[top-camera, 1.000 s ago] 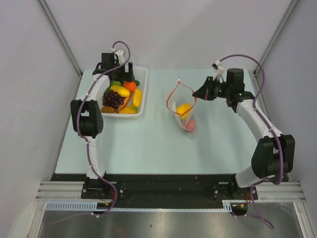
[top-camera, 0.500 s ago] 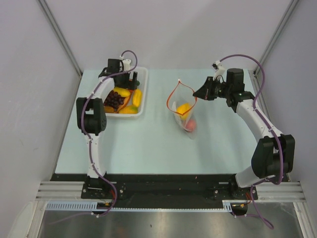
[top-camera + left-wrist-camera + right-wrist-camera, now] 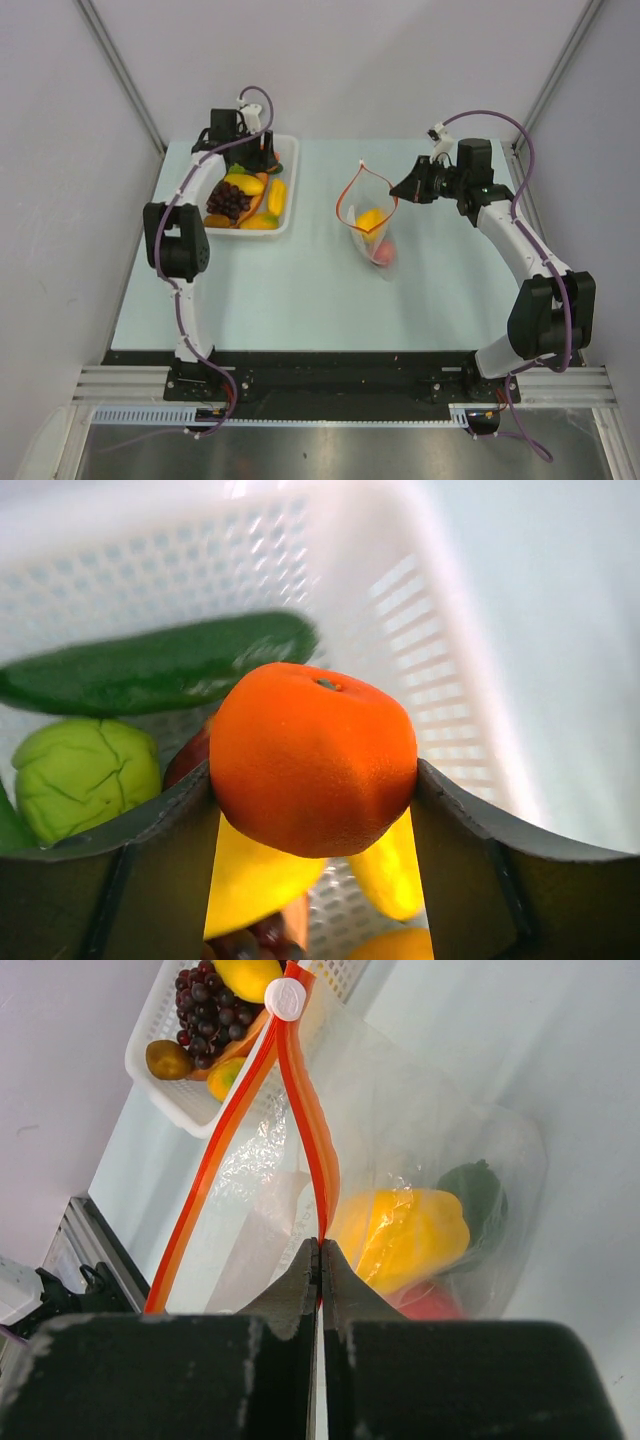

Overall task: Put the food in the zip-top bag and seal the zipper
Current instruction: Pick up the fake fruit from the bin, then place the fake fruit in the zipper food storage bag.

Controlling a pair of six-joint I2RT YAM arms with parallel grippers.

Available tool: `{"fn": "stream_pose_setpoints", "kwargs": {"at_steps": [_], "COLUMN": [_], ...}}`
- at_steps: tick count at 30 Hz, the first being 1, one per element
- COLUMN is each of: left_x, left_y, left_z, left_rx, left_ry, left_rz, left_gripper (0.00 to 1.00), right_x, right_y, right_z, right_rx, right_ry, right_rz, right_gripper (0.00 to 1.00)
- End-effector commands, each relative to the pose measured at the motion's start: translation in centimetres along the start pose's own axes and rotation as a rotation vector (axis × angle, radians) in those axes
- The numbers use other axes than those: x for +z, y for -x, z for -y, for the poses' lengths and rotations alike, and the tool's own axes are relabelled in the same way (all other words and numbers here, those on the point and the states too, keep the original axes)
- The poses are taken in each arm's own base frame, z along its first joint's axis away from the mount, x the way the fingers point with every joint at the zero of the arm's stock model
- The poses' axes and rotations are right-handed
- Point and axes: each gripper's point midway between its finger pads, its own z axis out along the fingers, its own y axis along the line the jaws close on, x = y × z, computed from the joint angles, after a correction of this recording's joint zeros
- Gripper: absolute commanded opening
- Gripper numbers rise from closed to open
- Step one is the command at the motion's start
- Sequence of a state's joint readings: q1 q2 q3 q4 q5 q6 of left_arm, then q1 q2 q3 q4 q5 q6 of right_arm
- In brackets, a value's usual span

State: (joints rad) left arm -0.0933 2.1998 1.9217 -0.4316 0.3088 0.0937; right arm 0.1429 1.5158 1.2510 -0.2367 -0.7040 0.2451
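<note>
Left hand (image 3: 312,780) gripping (jaws wide apart); right hand (image 3: 320,1255) pinched tight.

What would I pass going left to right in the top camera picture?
Tray → bag → right gripper, pinching the zipper. The left gripper, holding the orange, hangs over the tray, so it's left out.

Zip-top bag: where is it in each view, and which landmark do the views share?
Top external: the zip-top bag right of centre, its mouth pinched by the right gripper.
Left wrist: not in it; the left gripper grips an orange fruit.
Right wrist: it fills most of the frame, the zipper running up from the fingers.
Shared landmark: the white tray, in all three views.
</note>
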Motion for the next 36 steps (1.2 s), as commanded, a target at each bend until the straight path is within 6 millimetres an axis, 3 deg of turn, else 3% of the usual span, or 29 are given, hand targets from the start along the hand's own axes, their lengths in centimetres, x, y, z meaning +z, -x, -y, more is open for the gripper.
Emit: {"fn": "stream_pose_setpoints", "kwargs": {"at_steps": [1, 3, 4, 5, 6, 8, 9, 11, 12, 15, 17, 18, 20, 22, 23, 25, 29, 32, 33, 35, 36], "left_x": [-8.5, -10.6, -11.2, -12.5, -13.0, -14.7, -15.2, -14.8, -15.1, -13.5, -12.2, -10.8, -10.2, -9.5, -9.7, -11.0, -13.3, -15.0, -15.1, -15.4, -15.0], "left_y": [10.2, 10.7, 10.5, 10.4, 10.0, 9.1, 8.3, 6.2, 5.3, 2.7, 2.5, 1.2, 1.9, 2.4, 3.1, 4.4, 6.0, 7.8, 8.6, 8.9, 9.1], "left_z": [10.0, 13.4, 16.7, 18.5, 21.7, 24.9, 27.6, 29.4, 31.3, 33.3, 33.2, 33.0, 32.8, 32.3, 32.4, 32.8, 32.6, 30.6, 28.6, 26.4, 23.9], "left_rx": [0.134, 0.185, 0.219, 0.255, 0.296, 0.364, 0.406, 0.477, 0.512, 0.548, 0.551, 0.542, 0.507, 0.500, 0.492, 0.495, 0.476, 0.364, 0.322, 0.256, 0.225], "left_ry": [-0.216, -0.277, -0.347, -0.379, -0.436, -0.503, -0.547, -0.569, -0.596, -0.603, -0.539, -0.529, -0.499, -0.459, -0.455, -0.470, -0.479, -0.483, -0.455, -0.429, -0.378], "left_rz": [0.281, 0.304, 0.304, 0.318, 0.324, 0.339, 0.337, 0.311, 0.313, 0.268, 0.244, 0.188, 0.184, 0.188, 0.206, 0.255, 0.303, 0.324, 0.329, 0.321, 0.313], "left_gripper": [0.52, 0.52, 0.53, 0.53, 0.53, 0.55, 0.56, 0.57, 0.57, 0.59, 0.60, 0.60, 0.61, 0.69, 0.81, 0.96, 1.00, 1.00, 1.00, 1.00, 1.00], "right_x": [-0.4, -0.3, -0.4, -0.4, -0.3, -0.3, -0.4, -0.4, -0.5, -0.7, -0.9, -1.1, -1.2, -1.4, -1.3, -1.5, -1.4, -1.5, -1.6, -1.5, -1.6], "right_y": [0.6, 0.5, 0.6, 0.7, 0.7, 0.7, 0.7, 0.8, 0.8, 0.9, 1.0, 1.1, 1.1, 1.1, 1.1, 1.2, 1.3, 1.7, 1.8, 2.1, 2.3], "right_z": [-0.6, -0.6, -0.6, -0.6, -0.6, -0.7, -0.7, -0.8, -0.7, -1.0, -1.1, -1.3, -1.4, -1.5, -1.4, -1.4, -1.3, -1.3, -1.3, -1.4, -1.5], "right_rx": [-0.038, -0.035, -0.031, -0.031, -0.024, -0.017, -0.015, -0.015, -0.015, -0.017, -0.018, -0.021, -0.024, -0.023, -0.025, -0.023, -0.025, -0.022, -0.023, -0.016, -0.020], "right_ry": [0.011, 0.013, 0.013, 0.014, 0.017, 0.023, 0.024, 0.028, 0.029, 0.036, 0.040, 0.046, 0.046, 0.050, 0.052, 0.052, 0.057, 0.058, 0.059, 0.064, 0.069], "right_rz": [0.017, 0.014, 0.016, 0.020, 0.018, 0.018, 0.021, 0.021, 0.023, 0.026, 0.028, 0.029, 0.031, 0.028, 0.027, 0.030, 0.036, 0.048, 0.053, 0.062, 0.069], "right_gripper": [0.00, 0.00, 0.00, 0.00, 0.00, 0.00, 0.00, 0.00, 0.00, 0.00, 0.00, 0.00, 0.00, 0.00, 0.00, 0.00, 0.00, 0.00, 0.00, 0.00, 0.00]}}
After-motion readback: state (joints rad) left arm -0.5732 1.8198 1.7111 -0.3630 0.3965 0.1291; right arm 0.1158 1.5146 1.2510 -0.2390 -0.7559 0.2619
